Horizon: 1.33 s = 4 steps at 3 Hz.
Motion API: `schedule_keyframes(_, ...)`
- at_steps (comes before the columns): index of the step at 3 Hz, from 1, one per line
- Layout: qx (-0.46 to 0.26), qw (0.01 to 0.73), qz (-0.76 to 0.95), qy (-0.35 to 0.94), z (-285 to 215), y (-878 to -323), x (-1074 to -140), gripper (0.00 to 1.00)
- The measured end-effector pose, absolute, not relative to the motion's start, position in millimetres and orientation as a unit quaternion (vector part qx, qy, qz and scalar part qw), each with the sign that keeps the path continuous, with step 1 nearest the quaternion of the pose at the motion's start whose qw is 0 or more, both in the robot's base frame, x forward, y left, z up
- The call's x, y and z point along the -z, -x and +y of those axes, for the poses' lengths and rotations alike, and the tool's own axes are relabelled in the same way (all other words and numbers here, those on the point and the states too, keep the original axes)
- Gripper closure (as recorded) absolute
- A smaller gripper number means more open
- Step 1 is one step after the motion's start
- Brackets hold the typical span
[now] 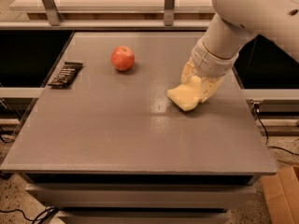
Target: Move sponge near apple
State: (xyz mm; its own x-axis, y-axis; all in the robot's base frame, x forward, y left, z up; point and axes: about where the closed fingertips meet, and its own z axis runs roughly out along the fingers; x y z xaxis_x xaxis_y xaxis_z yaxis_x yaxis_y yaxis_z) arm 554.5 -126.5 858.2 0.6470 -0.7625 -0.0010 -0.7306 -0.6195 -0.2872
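Observation:
The pale yellow sponge (183,97) lies on the grey table (117,134) at the right of middle. My cream gripper (200,85) comes down on it from the upper right, with its fingers closed on the sponge's far end. The sponge's near end sticks out to the left and touches the tabletop or hovers just over it. The red apple (122,58) sits far back and left of centre, well apart from the sponge.
A dark flat packet (66,73) lies by the table's left edge. A rail with metal posts (169,3) runs behind the table. A cardboard box (280,190) stands on the floor at the lower right.

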Motion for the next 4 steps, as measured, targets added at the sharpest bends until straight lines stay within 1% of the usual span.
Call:
schedule_keyframes(2, 0.069, 0.197, 0.406, 0.89, -115.6, -559.2, -909.4, 1.0)
schedule_keyframes(4, 0.08, 0.193, 0.403, 0.891, -111.9, -566.4, -912.2, 1.0)
